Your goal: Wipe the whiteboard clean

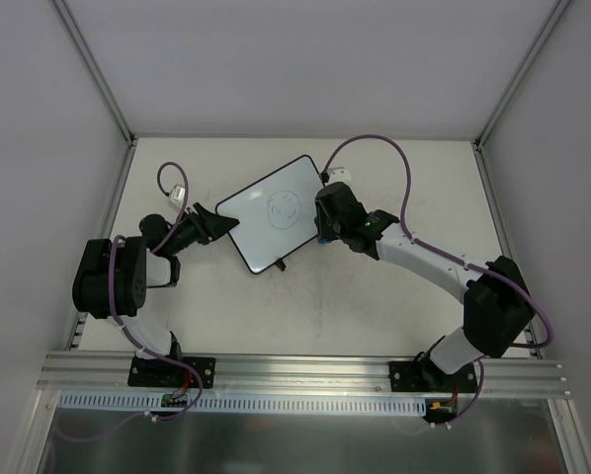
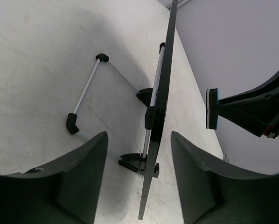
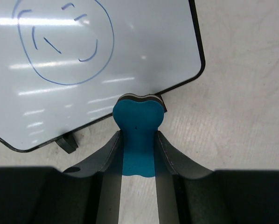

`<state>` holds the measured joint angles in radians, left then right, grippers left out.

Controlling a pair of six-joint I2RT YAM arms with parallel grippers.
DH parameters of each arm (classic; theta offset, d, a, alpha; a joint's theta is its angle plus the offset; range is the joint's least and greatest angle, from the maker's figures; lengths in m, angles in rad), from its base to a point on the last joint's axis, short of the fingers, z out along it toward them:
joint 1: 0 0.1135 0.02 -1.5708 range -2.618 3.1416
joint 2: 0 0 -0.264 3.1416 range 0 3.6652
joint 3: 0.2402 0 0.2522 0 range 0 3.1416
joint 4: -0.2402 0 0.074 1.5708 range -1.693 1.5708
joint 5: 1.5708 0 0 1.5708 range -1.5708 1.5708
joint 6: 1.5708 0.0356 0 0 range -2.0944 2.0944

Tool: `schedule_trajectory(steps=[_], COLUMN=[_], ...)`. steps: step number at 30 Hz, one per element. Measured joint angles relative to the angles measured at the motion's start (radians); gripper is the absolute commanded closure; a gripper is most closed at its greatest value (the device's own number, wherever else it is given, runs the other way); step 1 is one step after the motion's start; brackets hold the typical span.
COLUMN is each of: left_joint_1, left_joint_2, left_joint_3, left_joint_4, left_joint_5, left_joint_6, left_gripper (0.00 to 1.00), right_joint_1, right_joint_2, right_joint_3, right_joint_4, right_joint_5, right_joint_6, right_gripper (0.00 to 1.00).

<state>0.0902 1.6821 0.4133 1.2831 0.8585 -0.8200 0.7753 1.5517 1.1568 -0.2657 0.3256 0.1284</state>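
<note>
Whiteboard (image 3: 130,60) top cut off, eraser (image 3: 137,123) partly hidden by right fingers (image 3: 108,161)

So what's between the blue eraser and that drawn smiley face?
Only bare whiteboard separates the eraser from the face, in the right wrist view.

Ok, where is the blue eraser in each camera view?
Top external: eraser, a teal sliver under the right gripper, beside the whiteboard.
Left wrist: eraser at right, facing the edge-on whiteboard.
Right wrist: eraser at centre, between the fingers.
Shared landmark: the whiteboard.
</note>
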Motion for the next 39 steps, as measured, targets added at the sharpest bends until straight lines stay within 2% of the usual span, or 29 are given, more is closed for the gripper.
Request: schedule_trajectory(steps=[3, 14, 20, 24, 27, 39], left_joint_1=[-0.006, -0.006, -0.013, -0.020, -0.026, -0.026], left_joint_2=[0.010, 0.010, 0.010, 0.010, 0.010, -0.006], left_joint_3=[0.017, 0.018, 0.018, 0.018, 0.018, 0.008], left_joint_4=[-0.001, 0.000, 0.000, 0.000, 0.000, 0.000], left_joint_5=[0.007, 0.032, 0.048, 0.052, 0.054, 0.053], left_joint_6=[-0.005, 0.002, 0.007, 0.015, 0.027, 0.051], left_gripper=[0.56, 0.56, 0.60, 0.73, 0.73, 0.76], right_joint_1=[-0.002, -0.006, -0.006, -0.005, -0.002, 0.037], right_joint_2=[0.001, 0.039, 0.090, 0.122, 0.128, 0.139], right_joint_3=[0.000, 0.000, 0.000, -0.023, -0.063, -0.073], right_joint_4=[0.051, 0.213, 0.330, 0.454, 0.521, 0.592], right_joint_5=[-0.009, -0.045, -0.061, -0.080, -0.080, -0.085], right_joint_6=[-0.003, 0.002, 0.010, 0.019, 0.021, -0.037], right_gripper=[1.00, 1.00, 1.00, 1.00, 1.00, 1.00])
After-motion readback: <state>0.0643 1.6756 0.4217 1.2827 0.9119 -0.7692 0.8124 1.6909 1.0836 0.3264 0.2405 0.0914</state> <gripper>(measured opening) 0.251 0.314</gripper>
